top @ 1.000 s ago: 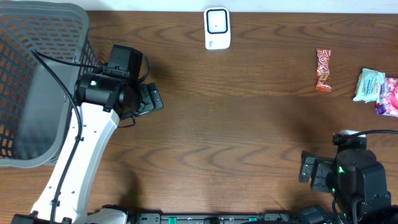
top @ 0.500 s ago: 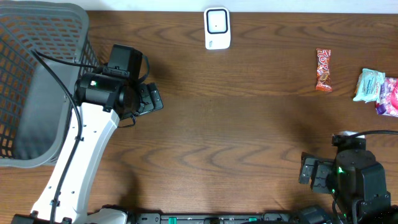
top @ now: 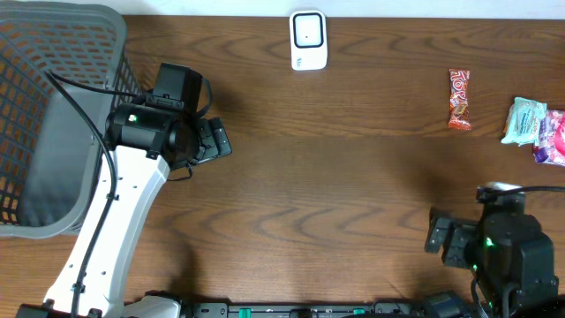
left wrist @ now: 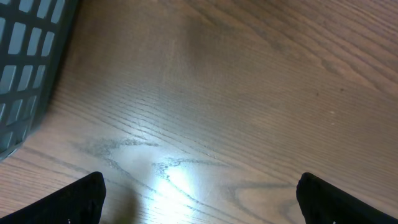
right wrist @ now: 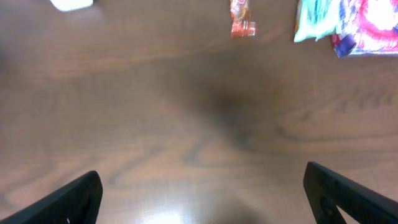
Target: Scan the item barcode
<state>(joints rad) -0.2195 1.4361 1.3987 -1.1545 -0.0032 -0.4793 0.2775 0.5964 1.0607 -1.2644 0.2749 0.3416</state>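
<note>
The grey basket [top: 35, 132] runs off the left edge. My left gripper [top: 212, 141] beside it is spread wide, holding nothing. Overhead shows the white scanner [top: 308, 40] whole; my blurred right wrist view clips it. The candy bar [top: 459, 99], teal packet [top: 526, 118] and edge-cut pink packet [top: 553, 140] lie far right, apart from my right gripper [top: 440, 240], also wide and empty

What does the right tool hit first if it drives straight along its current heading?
Probably the right tool meets bare table first; the candy bar lies farther ahead, slightly right. Depth unclear.
</note>
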